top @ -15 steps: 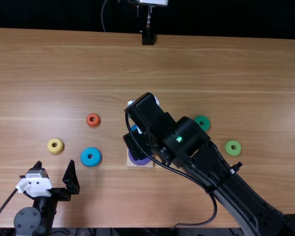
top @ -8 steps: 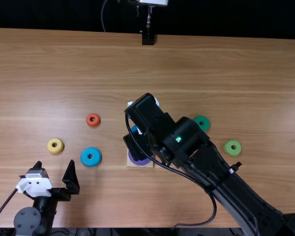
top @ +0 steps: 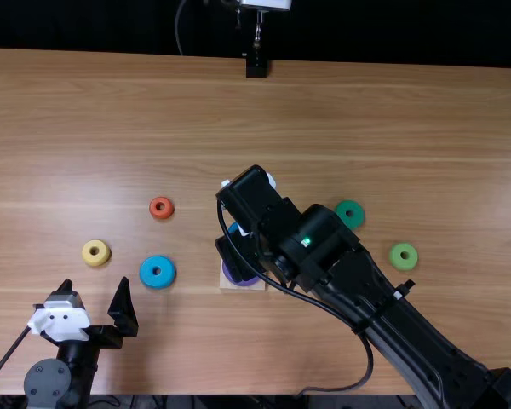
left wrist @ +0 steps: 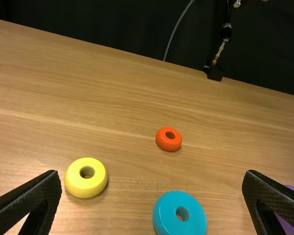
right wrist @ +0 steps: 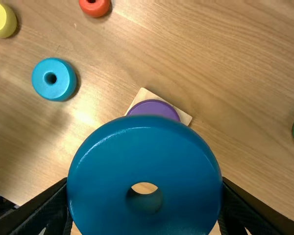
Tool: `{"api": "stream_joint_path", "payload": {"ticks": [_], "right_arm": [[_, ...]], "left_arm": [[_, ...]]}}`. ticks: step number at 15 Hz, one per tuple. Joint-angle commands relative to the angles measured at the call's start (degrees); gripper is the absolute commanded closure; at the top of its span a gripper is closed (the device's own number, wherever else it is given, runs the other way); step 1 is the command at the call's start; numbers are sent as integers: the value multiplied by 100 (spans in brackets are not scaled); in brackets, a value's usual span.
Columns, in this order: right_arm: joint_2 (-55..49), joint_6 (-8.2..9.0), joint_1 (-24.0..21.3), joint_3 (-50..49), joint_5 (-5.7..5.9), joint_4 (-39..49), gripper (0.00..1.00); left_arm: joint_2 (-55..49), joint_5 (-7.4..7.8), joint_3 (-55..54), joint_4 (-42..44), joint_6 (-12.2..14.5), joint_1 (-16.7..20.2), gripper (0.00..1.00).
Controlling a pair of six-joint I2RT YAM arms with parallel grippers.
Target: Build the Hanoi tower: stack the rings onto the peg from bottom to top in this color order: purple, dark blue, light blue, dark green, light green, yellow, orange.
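On a clock centred on the square wooden base (top: 231, 287), twelve toward the far edge, the base carries the purple ring (right wrist: 154, 108), lying flat on it; the lower part of both is hidden in the right wrist view.

The dark blue ring (right wrist: 144, 147) is just off the base toward twelve o'clock, raised above the tabletop (top: 324, 111). The right tool (top: 238, 247) has it pinched between its two fingers, one at either side, and pale wood shows through its hole.

Round the clock, the dark green ring (top: 350, 207) lies at two, the light green ring (top: 403, 250) near three, the light blue ring (top: 157, 264) and, farther out, the yellow ring (top: 95, 244) near nine, and the orange ring (top: 161, 201) between ten and eleven.

The left tool (top: 94, 290) is spread wide with nothing between its fingers, near the yellow ring's six o'clock side.
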Motion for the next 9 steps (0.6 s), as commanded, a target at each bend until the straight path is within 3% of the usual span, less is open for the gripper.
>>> {"api": "stream_joint_path", "payload": {"ticks": [1, 9], "right_arm": [[-127, 33, 37, -50, 9, 34, 100], [49, 33, 46, -41, 9, 34, 100]], "left_arm": [[-67, 68, -317, -107, 21, 12, 0], [-67, 68, -317, -107, 21, 12, 0]]}}
